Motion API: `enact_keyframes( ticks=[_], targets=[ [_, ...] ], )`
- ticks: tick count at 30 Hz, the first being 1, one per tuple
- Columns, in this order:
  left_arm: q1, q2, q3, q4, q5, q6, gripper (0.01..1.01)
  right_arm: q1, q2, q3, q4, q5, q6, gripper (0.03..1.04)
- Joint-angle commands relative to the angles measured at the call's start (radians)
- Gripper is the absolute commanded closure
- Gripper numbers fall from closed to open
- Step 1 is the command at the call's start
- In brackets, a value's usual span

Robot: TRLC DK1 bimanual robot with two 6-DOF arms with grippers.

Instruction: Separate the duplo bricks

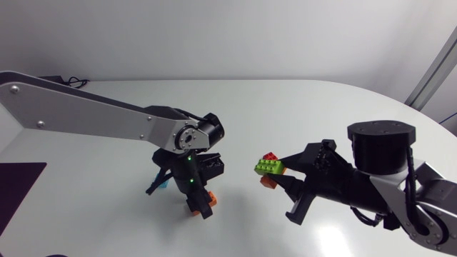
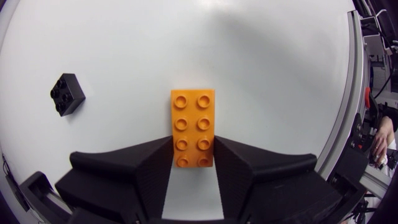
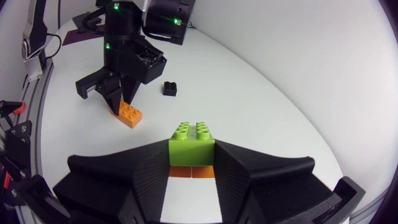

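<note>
The two-by-four brick (image 2: 193, 127) is lying on the table (image 2: 186, 37) between the fingers of the left gripper (image 2: 193, 152), with a two-by-two brick (image 2: 67, 94) apart beside it. Farther right, the brick stack (image 3: 192, 142) is sitting between the fingers of the right gripper (image 3: 193, 158).

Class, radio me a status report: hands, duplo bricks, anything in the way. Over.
Left hand shut on orange 2x4 brick. Right hand shut on green brick, second orange brick stuck beneath. Black brick lies loose, clear of both.
</note>
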State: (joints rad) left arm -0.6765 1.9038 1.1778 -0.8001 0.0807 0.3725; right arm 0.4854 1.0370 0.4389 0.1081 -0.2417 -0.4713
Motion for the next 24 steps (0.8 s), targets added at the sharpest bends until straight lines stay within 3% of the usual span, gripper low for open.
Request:
enact_keyframes(
  ticks=[1, 3, 6, 12, 20, 24],
  targets=[
    [-0.009, 0.005, -0.023, -0.002, 0.005, -0.014, 0.425, -0.022, -0.014, -0.017, -0.021, -0.028, -0.012, 0.7],
    [-0.009, -0.023, -0.01, -0.014, 0.007, 0.005, 0.264, -0.048, -0.026, -0.009, -0.042, -0.074, -0.01, 0.7],
    [-0.006, -0.086, 0.006, -0.019, 0.016, 0.065, 0.133, -0.11, -0.046, 0.009, -0.09, -0.171, -0.009, 0.7],
    [0.052, -0.181, 0.063, -0.025, 0.156, 0.25, 0.097, -0.214, -0.063, 0.037, -0.18, -0.355, -0.029, 0.7],
    [0.035, -0.216, 0.051, -0.05, 0.292, 0.545, 0.102, -0.212, -0.066, 0.077, -0.269, -0.481, -0.044, 0.7],
    [0.023, -0.184, 0.065, -0.076, 0.318, 0.631, 0.1, -0.189, -0.06, 0.072, -0.274, -0.499, -0.049, 0.7]
  ],
)
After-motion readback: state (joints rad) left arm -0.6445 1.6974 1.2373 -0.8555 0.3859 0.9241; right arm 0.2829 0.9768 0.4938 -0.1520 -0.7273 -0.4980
